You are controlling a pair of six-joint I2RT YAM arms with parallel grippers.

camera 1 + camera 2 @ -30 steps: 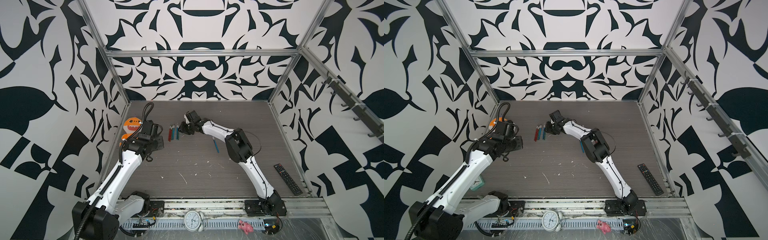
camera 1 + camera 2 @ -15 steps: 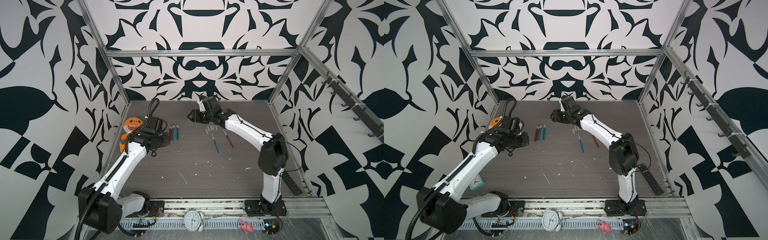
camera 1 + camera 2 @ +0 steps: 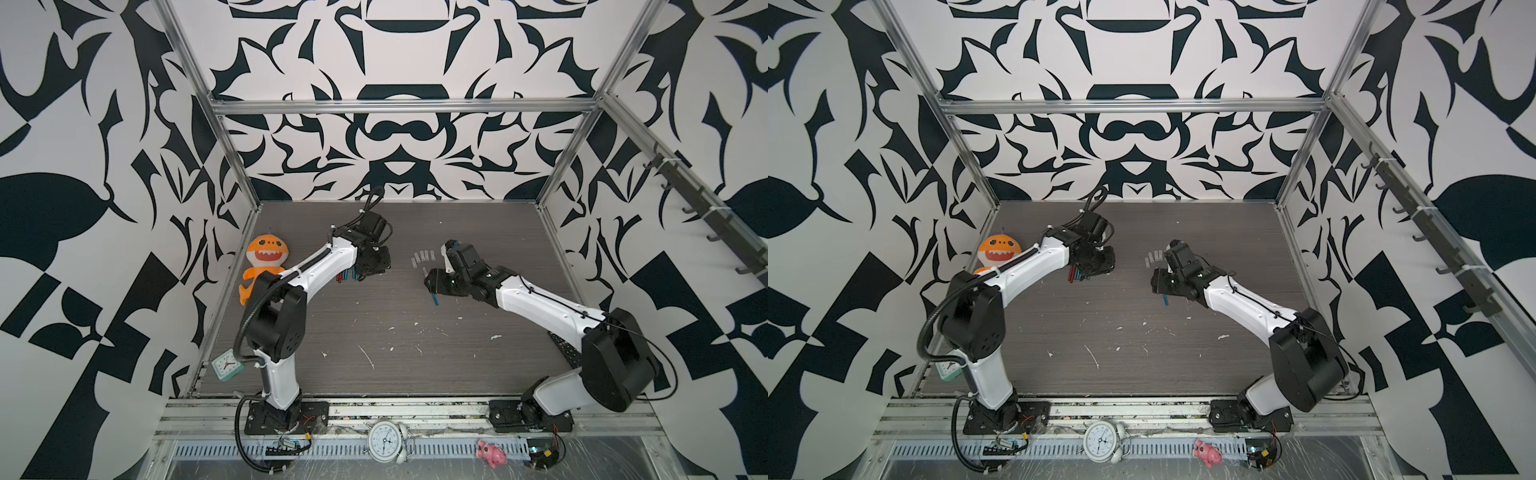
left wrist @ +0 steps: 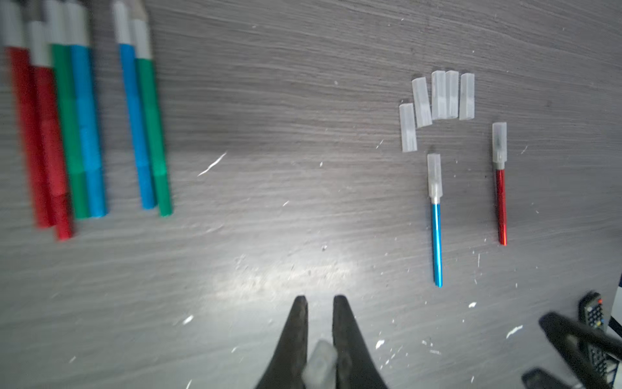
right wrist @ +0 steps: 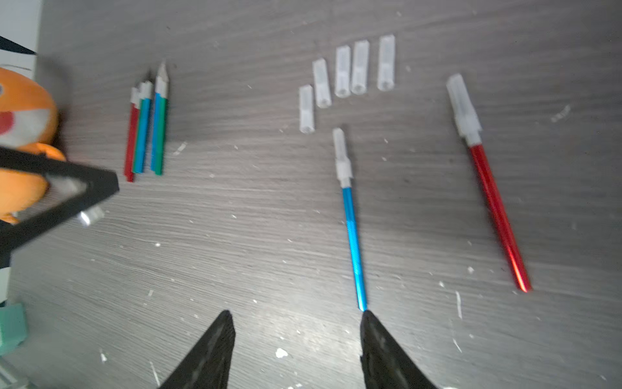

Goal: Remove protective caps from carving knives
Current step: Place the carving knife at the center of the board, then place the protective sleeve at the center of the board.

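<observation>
Plush toy (image 3: 266, 266): orange, at left-centre of the frame in both top views, lying at the left edge of the table (image 3: 395, 365).
Small clock (image 3: 226, 365): teal, at the lower left corner of the table, partly behind the left arm.
Uncapped knives (image 4: 84, 128): six, with red, green and blue handles, lying side by side in a close bundle left of centre. In both top views only their handle ends (image 3: 347, 276) show from under the left arm's wrist. The left wrist view shows their grey ends, blurred.
Left gripper (image 4: 319, 298): left of centre in the top views, over the bundle. Its fingers are drawn close together, pinching a cap.
Held cap (image 4: 321, 362): a whitish tube wedged between the left fingers, blurred.
Loose caps (image 3: 422, 258): five translucent tubes lying flat in a rough row just right of centre, nearly parallel. The leftmost sits a little lower in the frame.
Right gripper (image 5: 296, 313): right of centre in the top views, just below the loose caps. Its fingers are spread wide with nothing between them.
Blue knife (image 5: 353, 235): flat on the table just below the loose caps, with its cap on. The handle end (image 3: 435, 300) pokes out under the right gripper. Whether it touches a fingertip cannot be told.
Red knife (image 5: 494, 208): flat on the table, cap on, beside the blue knife but apart from it. It is hidden by the right arm in the top views.
Remote control (image 3: 563, 349): black, at the table's right edge, mostly behind the right arm.
</observation>
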